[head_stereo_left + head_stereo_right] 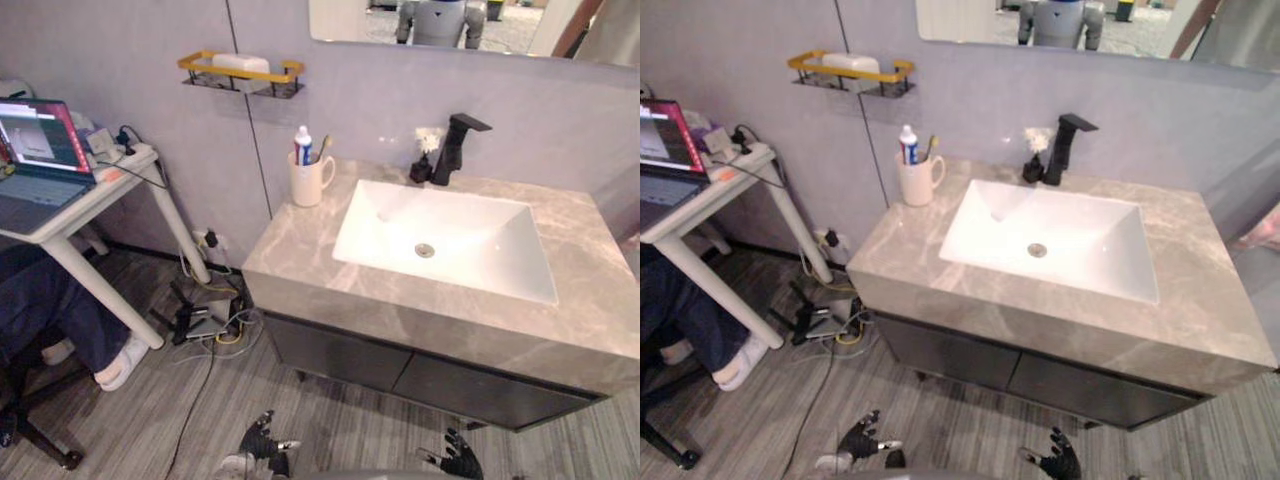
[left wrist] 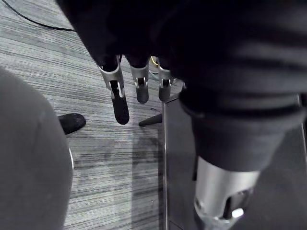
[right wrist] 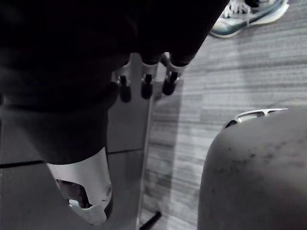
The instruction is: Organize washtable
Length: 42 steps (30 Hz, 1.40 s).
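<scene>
A grey marble washtable [image 1: 300, 250] holds a white sink [image 1: 445, 240] with a black faucet [image 1: 455, 148] at its back. A white mug [image 1: 308, 180] with a toothpaste tube [image 1: 303, 144] and a toothbrush [image 1: 325, 148] stands at the back left corner. A small white thing [image 1: 428, 140] sits beside the faucet. Above, a yellow wall shelf [image 1: 240, 74] carries a white soap bar [image 1: 240, 63]. My left hand [image 1: 262, 440] and right hand [image 1: 458, 458] hang low in front of the cabinet, fingers relaxed [image 2: 120, 103] [image 3: 146, 86] and holding nothing.
A white desk [image 1: 90, 200] with an open laptop [image 1: 35, 150] stands to the left, and a seated person's leg [image 1: 60, 320] is under it. Cables and a router lie on the floor by the cabinet. A mirror [image 1: 470, 25] hangs above. A person's shoe [image 3: 249, 17] is nearby.
</scene>
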Motion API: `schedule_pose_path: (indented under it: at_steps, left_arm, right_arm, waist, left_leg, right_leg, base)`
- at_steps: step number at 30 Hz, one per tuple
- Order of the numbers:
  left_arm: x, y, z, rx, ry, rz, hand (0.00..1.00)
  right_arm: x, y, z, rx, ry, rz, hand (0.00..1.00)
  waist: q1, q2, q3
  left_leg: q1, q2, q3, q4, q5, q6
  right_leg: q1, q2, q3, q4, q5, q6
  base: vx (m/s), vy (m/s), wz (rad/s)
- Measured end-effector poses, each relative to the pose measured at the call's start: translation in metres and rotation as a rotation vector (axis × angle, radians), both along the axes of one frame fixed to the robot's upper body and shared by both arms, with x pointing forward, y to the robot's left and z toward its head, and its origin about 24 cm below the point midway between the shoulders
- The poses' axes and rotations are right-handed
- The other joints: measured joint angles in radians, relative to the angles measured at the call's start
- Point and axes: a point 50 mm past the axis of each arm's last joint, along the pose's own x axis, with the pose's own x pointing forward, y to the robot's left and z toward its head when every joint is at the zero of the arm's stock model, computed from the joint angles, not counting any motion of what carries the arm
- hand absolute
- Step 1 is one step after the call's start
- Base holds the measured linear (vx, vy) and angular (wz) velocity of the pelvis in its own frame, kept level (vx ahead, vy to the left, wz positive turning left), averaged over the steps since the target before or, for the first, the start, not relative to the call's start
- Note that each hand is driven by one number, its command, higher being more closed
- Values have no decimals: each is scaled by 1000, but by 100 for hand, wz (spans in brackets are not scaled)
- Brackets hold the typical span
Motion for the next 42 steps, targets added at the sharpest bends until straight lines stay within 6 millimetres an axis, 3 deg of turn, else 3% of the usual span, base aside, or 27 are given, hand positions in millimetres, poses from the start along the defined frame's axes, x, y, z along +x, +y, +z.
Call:
schedule_pose_path:
  at_steps: [5, 8, 11, 14, 15, 16, 17, 18, 20, 21, 22, 23, 24, 25, 26, 27, 28, 29, 30, 33, 34, 36, 37, 38, 39, 40, 42]
  left_arm:
    - [3, 1, -1, 14, 13, -5, 0]
    - [8, 3, -1, 25, 8, 1, 0]
    - [31, 3, 6, 34, -43, -17, 0]
    - [39, 3, 9, 40, -64, -20, 0]
    - [40, 3, 9, 42, -67, -18, 0]
    - [41, 2, 10, 43, -70, -23, 0]
    - [42, 0, 10, 40, -73, -24, 0]
    - [44, 0, 12, 39, -85, -18, 0]
    - [47, 6, 13, 45, -96, 18, 0]
    - [44, 8, 12, 53, -91, 33, 0]
    - [42, 4, 11, 42, -90, 44, 0]
    - [40, 1, 10, 30, -86, 57, 0]
    - [38, -4, 10, 12, -89, 75, 0]
    - [38, -7, 10, 3, -90, 78, 0]
    - [37, -19, 10, -31, -90, 88, 0]
    - [37, -25, 10, -54, -95, 97, 0]
    - [38, -28, 10, -63, -97, 98, 0]
    - [41, -32, 12, -73, -110, 96, 0]
    - [42, -32, 12, -75, -114, 93, 0]
    - [41, -33, 11, -79, -102, 88, 0]
    - [42, -32, 11, -74, -100, 86, 0]
    - [47, -31, 12, -69, -107, 77, 0]
    - [47, -29, 12, -62, -106, 69, 0]
    - [46, -27, 11, -54, -104, 64, 0]
    - [47, -25, 12, -44, -107, 47, 0]
    - [46, -24, 11, -39, -98, 39, 0]
    - [42, -22, 9, -27, -82, 36, 0]
  right_arm:
    - [5, 1, -1, 2, 11, 9, 0]
    - [23, 1, 1, 1, -22, 24, 0]
    - [40, 3, 6, -3, -71, 42, 0]
    - [41, 3, 8, -7, -86, 43, 0]
    - [43, 3, 10, -7, -101, 45, 0]
    - [48, 3, 13, -10, -126, 48, 0]
    - [50, 4, 14, -9, -135, 48, 0]
    - [53, 8, 16, 2, -153, 59, 0]
    - [56, 18, 16, 27, -164, 64, 0]
    - [57, 23, 16, 36, -165, 77, 0]
    - [56, 24, 16, 38, -164, 82, 0]
    - [57, 24, 17, 37, -168, 83, 0]
    - [59, 25, 18, 36, -177, 86, 0]
    - [59, 23, 18, 31, -179, 87, 0]
    - [58, 16, 20, 8, -186, 88, 0]
    - [54, 10, 21, -17, -180, 92, 0]
    - [53, 8, 21, -27, -174, 91, 0]
    - [54, 4, 21, -43, -175, 91, 0]
    - [52, 1, 20, -52, -159, 96, 0]
    - [50, 0, 15, -47, -130, 85, 0]
    - [51, 2, 14, -42, -125, 86, 0]
    - [51, 4, 13, -36, -120, 88, 0]
    - [53, 2, 14, -40, -123, 79, 0]
    - [51, 4, 12, -29, -117, 64, 0]
    - [51, 9, 11, -12, -114, 53, 0]
    - [54, 10, 11, -5, -121, 46, 0]
    - [56, 9, 12, -3, -125, 39, 0]
  waist:
    - [3, -1, 14]
    - [8, -18, 24]
    - [-6, -37, 109]
    - [0, -30, 119]
    - [1, -15, 118]
    - [1, 16, 117]
    - [4, 30, 117]
    - [16, 43, 120]
    - [34, 32, 113]
    - [35, 18, 105]
    - [41, 14, 100]
    - [53, 18, 101]
    - [58, 17, 102]
    - [53, 28, 104]
    - [45, 46, 112]
    - [54, 69, 106]
    - [50, 72, 108]
    - [46, 63, 109]
    - [47, 57, 111]
    - [22, 44, 111]
    - [18, 30, 113]
    - [18, 24, 119]
    - [16, 19, 119]
    - [10, 4, 116]
    - [8, -9, 111]
    - [9, -12, 112]
    - [10, -9, 111]
  left_leg:
    - [7, 14, 35, 0, -10, -3]
    - [-23, 10, 72, 9, -13, -1]
    - [-86, -32, 31, 77, -41, 16]
    - [-116, -24, -51, 86, -43, 15]
    - [-131, -9, -85, 87, -43, 15]
    - [-147, 16, -125, 87, -42, 16]
    - [-152, 32, -136, 86, -42, 16]
    - [-175, 49, -142, 103, -42, 17]
    - [-218, 53, -158, 157, -43, 14]
    - [-239, 53, -179, 184, -38, 7]
    - [-242, 64, -190, 183, -17, -17]
    - [-241, 73, -188, 182, -2, -37]
    - [-252, 74, -184, 190, 20, -41]
    - [-256, 75, -188, 190, 35, -40]
    - [-256, 88, -182, 174, 70, -14]
    - [-253, 98, -162, 150, 43, 35]
    - [-253, 102, -145, 141, 4, 61]
    - [-254, 112, -89, 137, -75, 68]
    - [-255, 105, -29, 165, -60, 40]
    - [-274, 61, 36, 404, -73, 28]
    - [-268, 50, 80, 472, -163, 22]
    - [-272, 54, 182, 530, -219, 68]
    - [-270, 46, 212, 492, -195, 95]
    - [-244, 28, 215, 407, -156, 100]
    - [-210, 7, 243, 324, -153, 96]
    - [-177, -1, 299, 327, -190, 106]
    - [-160, -39, 285, 253, -150, 128]
  right_leg:
    - [-21, 8, 38, 7, -1, -2]
    - [-110, -7, 79, 82, -23, 2]
    - [-180, -59, 120, 248, -66, 31]
    - [-191, -32, 207, 324, -58, 18]
    - [-191, -12, 233, 348, -43, -7]
    - [-194, 27, 258, 362, -18, -48]
    - [-202, 46, 273, 373, -12, -62]
    - [-220, 50, 289, 410, -31, -90]
    - [-221, 5, 305, 411, -33, -88]
    - [-198, -6, 314, 367, -49, -16]
    - [-152, 1, 282, 326, -105, 38]
    - [-146, 5, 268, 318, -136, 49]
    - [-135, 9, 228, 320, -214, 42]
    - [-132, 15, 210, 333, -241, 21]
    - [-143, 29, 163, 393, -266, -1]
    - [-147, 47, 127, 440, -295, -28]
    - [-141, 51, 108, 450, -302, -39]
    - [-137, 37, 84, 442, -299, -51]
    - [-138, 26, 50, 420, -278, -80]
    - [-139, 20, -25, 346, -219, -107]
    - [-140, 19, -51, 320, -196, -111]
    - [-134, 21, -104, 293, -175, -108]
    - [-129, 33, -120, 280, -169, -101]
    - [-115, 33, -135, 230, -147, -94]
    - [-96, 24, -166, 165, -113, -94]
    - [-78, 24, -174, 132, -87, -83]
    - [-69, 24, -185, 100, -59, -65]
  base:
    - [-1, -26, -23]
    - [1, 6, -31]
    - [-12, 26, 34]
    - [20, -9, 94]
    - [-17, -118, 92]
    - [-4, -118, 90]
    - [33, -130, 77]
    - [31, -155, 57]
    - [-15, -213, 47]
    - [-48, -334, 51]
    - [-69, -440, 43]
    - [-81, -397, 31]
    - [-137, -396, 25]
    - [-207, -342, 67]
    - [-281, -338, 91]
    - [-250, -243, 98]
    - [-222, -247, 96]
    - [-168, -192, 82]
    - [-152, -165, 73]
    - [-141, -147, 76]
    - [-53, -36, 52]
    - [-58, -14, 77]
    - [-68, -1, 95]
    - [-43, 21, 73]
    - [38, 86, 59]
    - [61, 82, 35]
    - [47, 111, 32]
